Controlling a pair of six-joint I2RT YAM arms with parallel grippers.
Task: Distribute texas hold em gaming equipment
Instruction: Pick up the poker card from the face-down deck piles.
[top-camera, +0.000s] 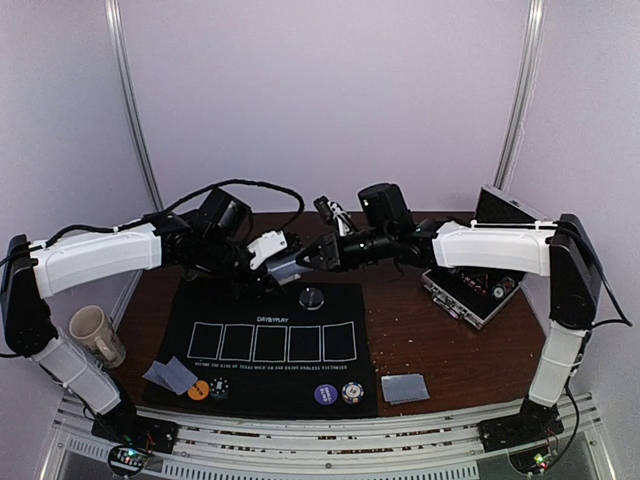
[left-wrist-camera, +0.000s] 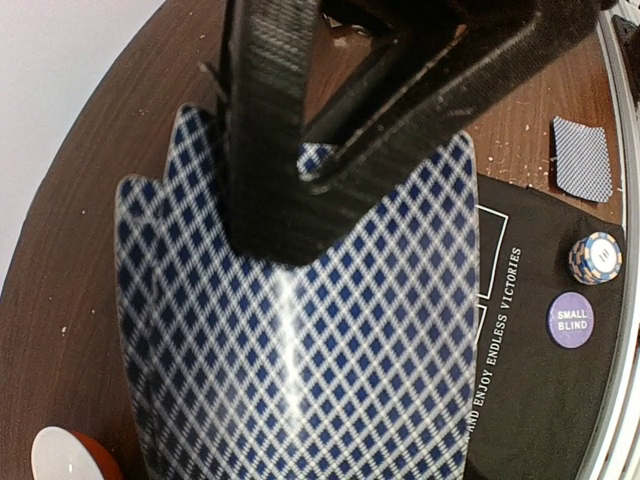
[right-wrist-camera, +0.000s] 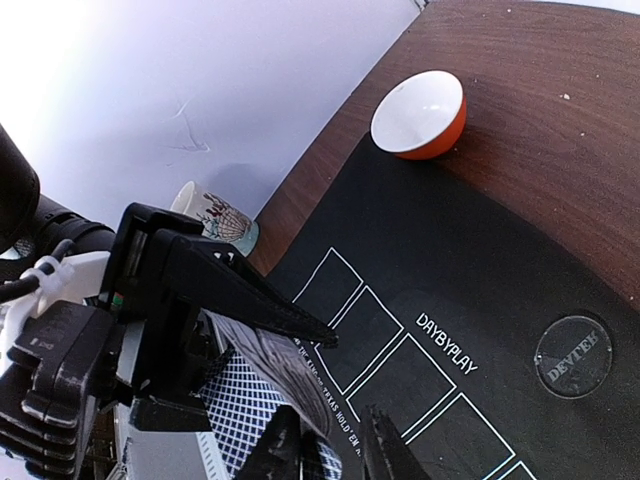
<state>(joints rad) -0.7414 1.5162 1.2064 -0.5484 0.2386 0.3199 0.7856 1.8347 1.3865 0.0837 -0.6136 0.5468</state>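
Note:
My left gripper (top-camera: 275, 262) is shut on a deck of blue-diamond-backed playing cards (left-wrist-camera: 300, 360) above the mat's far edge; its black fingers show in front of the deck in the left wrist view. My right gripper (right-wrist-camera: 330, 435) meets the deck from the right. Its jaws stand narrow around the arched top card (right-wrist-camera: 290, 375), with a gap beside one finger. On the mat lie the clear dealer disc (top-camera: 313, 297), an orange chip (top-camera: 198, 390), a black-and-white chip (top-camera: 219, 388), a purple chip (left-wrist-camera: 571, 319) and a striped chip (left-wrist-camera: 596, 258). Dealt cards lie at the front left (top-camera: 170, 375) and front right (top-camera: 404, 387).
A black mat (top-camera: 270, 375) with five card outlines covers the table's middle. A beige mug (top-camera: 95, 335) stands at the left edge. A red-and-white bowl (right-wrist-camera: 420, 113) sits beyond the mat's far corner. An open metal case (top-camera: 470, 290) lies at the right.

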